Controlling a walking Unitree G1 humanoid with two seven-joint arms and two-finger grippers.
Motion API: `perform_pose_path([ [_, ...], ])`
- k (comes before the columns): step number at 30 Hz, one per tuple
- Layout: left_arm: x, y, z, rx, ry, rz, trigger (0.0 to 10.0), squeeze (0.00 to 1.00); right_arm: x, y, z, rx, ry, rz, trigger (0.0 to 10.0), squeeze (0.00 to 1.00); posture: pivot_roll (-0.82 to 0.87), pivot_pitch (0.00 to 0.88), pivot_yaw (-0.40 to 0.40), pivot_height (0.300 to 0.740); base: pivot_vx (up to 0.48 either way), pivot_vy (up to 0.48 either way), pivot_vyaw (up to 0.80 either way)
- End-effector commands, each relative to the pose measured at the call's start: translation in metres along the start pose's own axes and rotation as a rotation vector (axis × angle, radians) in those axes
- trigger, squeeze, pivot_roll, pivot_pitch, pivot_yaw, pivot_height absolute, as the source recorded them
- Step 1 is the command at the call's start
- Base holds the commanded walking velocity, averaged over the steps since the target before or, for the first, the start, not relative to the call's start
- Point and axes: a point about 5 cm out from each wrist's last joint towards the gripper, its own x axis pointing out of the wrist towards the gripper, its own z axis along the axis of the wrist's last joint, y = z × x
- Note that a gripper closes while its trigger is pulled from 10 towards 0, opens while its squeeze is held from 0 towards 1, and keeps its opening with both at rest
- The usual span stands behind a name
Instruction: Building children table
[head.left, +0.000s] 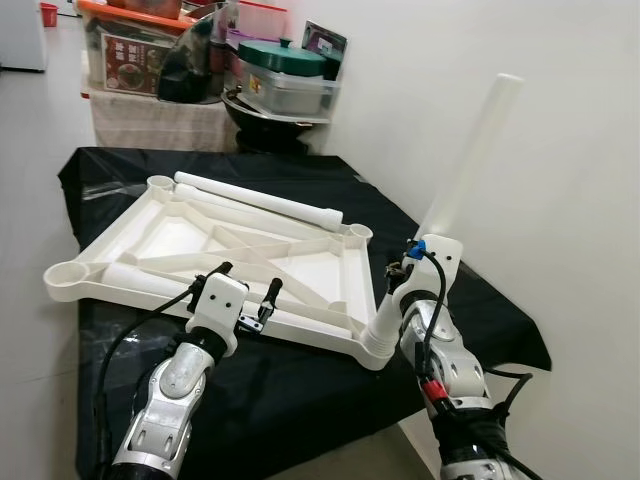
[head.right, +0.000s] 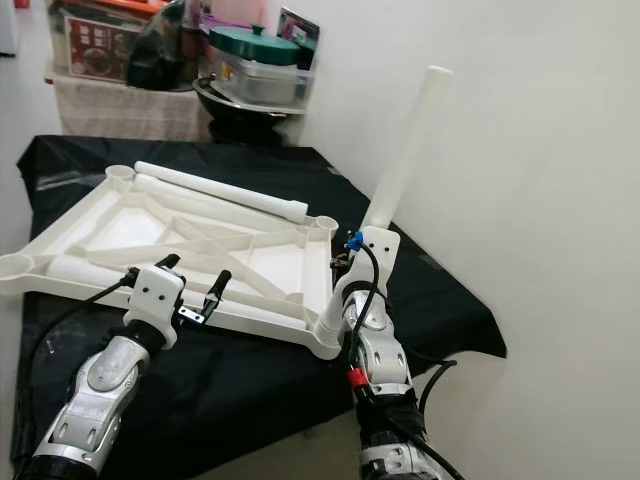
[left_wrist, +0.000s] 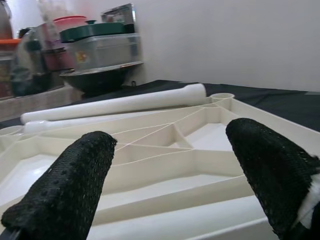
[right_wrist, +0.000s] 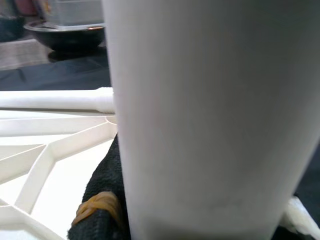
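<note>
Item: white plastic tabletop (head.left: 215, 250), lying upside down with its ribbed underside up, on a desk (head.left: 300, 385) draped in black cloth. A round leg socket sits at each corner.

Loose leg (head.left: 258, 200): white tube lying flat along the tabletop's far edge.

Held leg (head.left: 455, 190): white tube standing tilted, its lower end at the tabletop's near right corner socket (head.left: 372, 343). The right gripper (head.left: 405, 270) has its jaws closed around this tube, just above the socket.

Left gripper (head.left: 247, 290): hovering over the tabletop's near edge, jaws spread apart, holding nothing; black textured fingers (left_wrist: 65, 187).

Beyond the tabletop's far side: a cloth-covered stand with a green-lidded container (head.left: 285, 70), a dark bowl (head.left: 270, 115) and boxes.
</note>
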Motion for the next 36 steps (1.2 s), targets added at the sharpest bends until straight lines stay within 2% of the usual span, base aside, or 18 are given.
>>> perform_pose_path([
  [1,0.001,-0.004,-0.002,0.000,0.019,-0.012,10.0,0.00,-0.014,-0.051,-0.088,-0.164,0.422,-0.279,10.0,0.00,0.09,0.000,-0.162,0.740,0.000,0.000,0.00],
  [6,0.001,-0.005,-0.003,0.002,0.023,-0.015,10.0,0.00,-0.014,-0.053,-0.088,-0.150,0.414,-0.327,10.0,0.00,0.08,0.000,-0.158,0.740,0.000,0.000,0.00],
  [12,0.002,-0.005,-0.003,0.006,0.026,-0.019,10.0,0.00,-0.014,-0.052,-0.087,-0.140,0.402,-0.330,10.0,0.00,0.08,0.000,-0.151,0.740,0.000,0.000,0.00],
  [17,0.004,-0.006,-0.005,0.013,0.033,-0.041,10.0,0.00,-0.013,-0.048,-0.081,-0.124,0.347,-0.304,10.0,0.00,0.05,0.000,-0.117,0.740,0.000,0.000,0.00],
  [19,0.006,-0.012,-0.006,0.009,0.037,-0.080,10.0,0.00,-0.014,-0.052,-0.079,-0.122,0.331,-0.325,10.0,0.00,0.00,0.000,-0.064,0.740,0.000,0.000,0.00],
  [23,0.009,-0.018,-0.007,0.002,0.040,-0.118,10.0,0.00,-0.017,-0.058,-0.079,-0.122,0.328,-0.366,10.0,0.00,-0.03,0.000,-0.037,0.740,0.000,0.000,0.00],
  [24,0.011,-0.020,-0.007,0.001,0.041,-0.139,10.0,0.00,-0.019,-0.060,-0.079,-0.119,0.328,-0.388,10.0,0.00,-0.07,0.000,0.003,0.740,0.000,0.000,0.00],
  [26,0.015,-0.026,-0.007,0.003,0.042,-0.179,10.0,0.00,-0.023,-0.064,-0.079,-0.115,0.324,-0.424,10.0,0.00,-0.10,0.000,0.032,0.740,0.000,0.000,0.00],
  [29,0.018,-0.030,-0.007,0.003,0.041,-0.201,10.0,0.00,-0.025,-0.066,-0.079,-0.114,0.321,-0.442,10.0,0.00,-0.11,0.000,0.038,0.740,0.000,0.000,0.00],
  [30,0.021,-0.033,-0.006,0.003,0.038,-0.218,10.0,0.00,-0.026,-0.068,-0.079,-0.115,0.319,-0.453,10.0,0.00,-0.14,0.000,0.070,0.740,0.000,0.000,0.00],
  [36,0.028,-0.041,-0.001,-0.004,0.022,-0.258,10.0,0.00,-0.033,-0.074,-0.083,-0.120,0.321,-0.473,10.0,0.00,-0.14,0.000,0.071,0.740,0.000,0.000,0.00],
])
